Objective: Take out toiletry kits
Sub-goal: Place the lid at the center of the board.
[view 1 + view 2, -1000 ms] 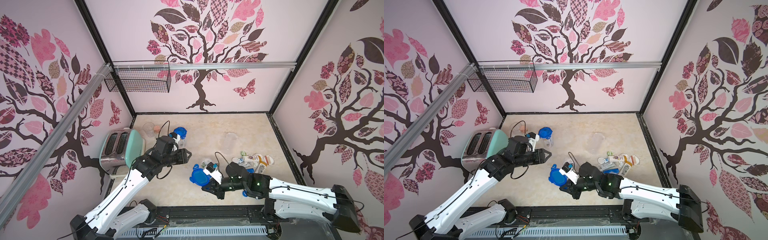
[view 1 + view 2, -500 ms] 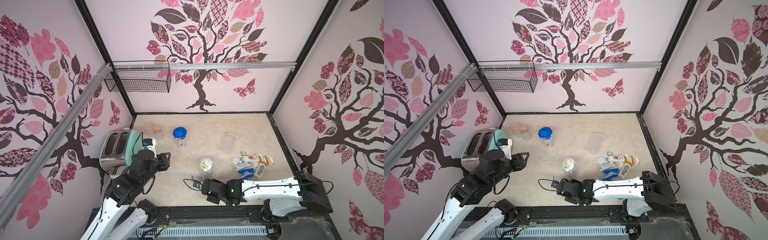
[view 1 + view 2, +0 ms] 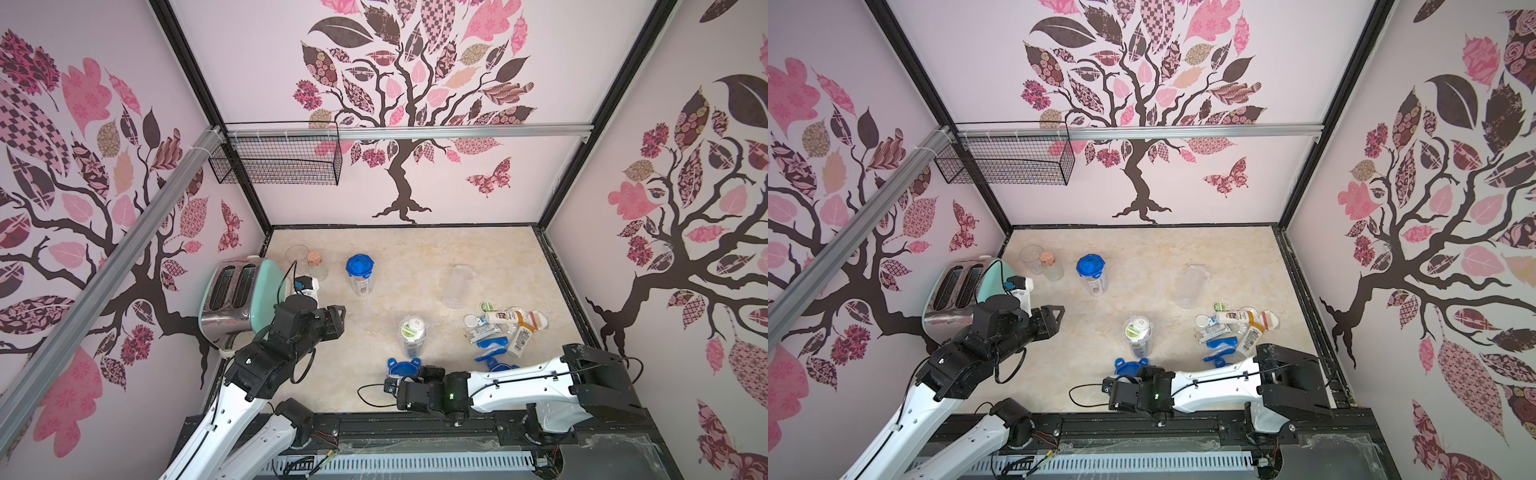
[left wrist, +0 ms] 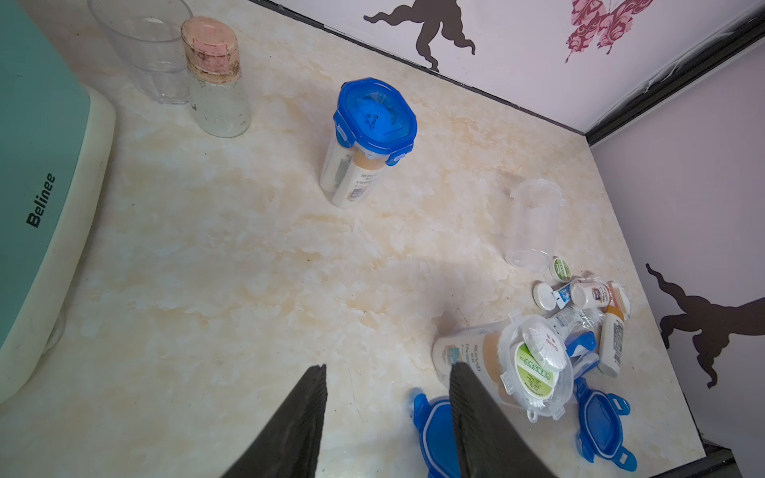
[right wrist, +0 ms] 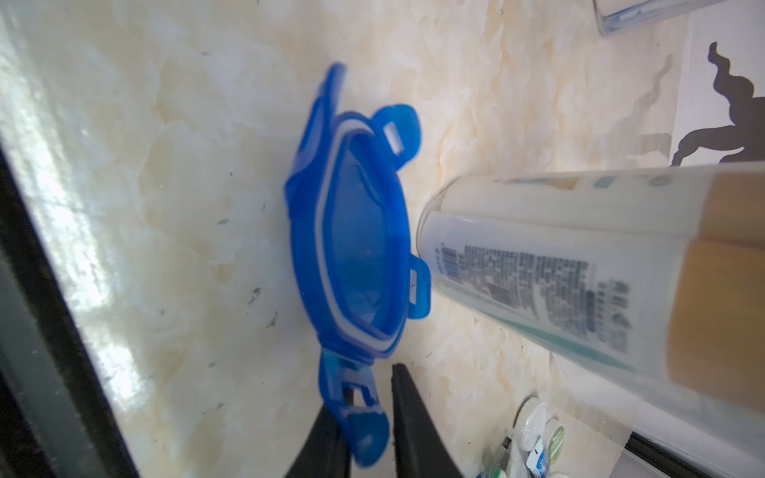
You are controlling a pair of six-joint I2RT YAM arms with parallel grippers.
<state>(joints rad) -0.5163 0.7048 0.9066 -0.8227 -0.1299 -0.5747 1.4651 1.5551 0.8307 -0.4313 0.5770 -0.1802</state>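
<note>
1. Because the toiletry kit [image 3: 412, 326] in the open canister [image 4: 467, 351] at mid-table fills it to the brim, with round tubs on top of the bottles, the lid only has to be put out of the way. A second kit is sealed in the closed canister [image 3: 360, 276] farther back. A loose pile of kit items [image 3: 505, 328] lies on the table [image 3: 415, 249] toward the right.
2. The blue lid [image 5: 356, 256] appears to lie inner side up at the table's near edge, close against the open canister's foot. I would let it go flat here without nudging the canister.
3. The right gripper [image 5: 364, 393] is opening around one of the lid's clips, its fingers nearly together. It should simply finish opening and then lift straight up, so the clip does not catch.
4. The right arm lies low and stretched along the near edge, with its wrist almost at the table.
5. The left gripper [image 4: 387, 368] hangs above bare table near the toaster [image 3: 237, 295]. Its jaws are partly apart and empty, and it points toward the open canister.
</note>
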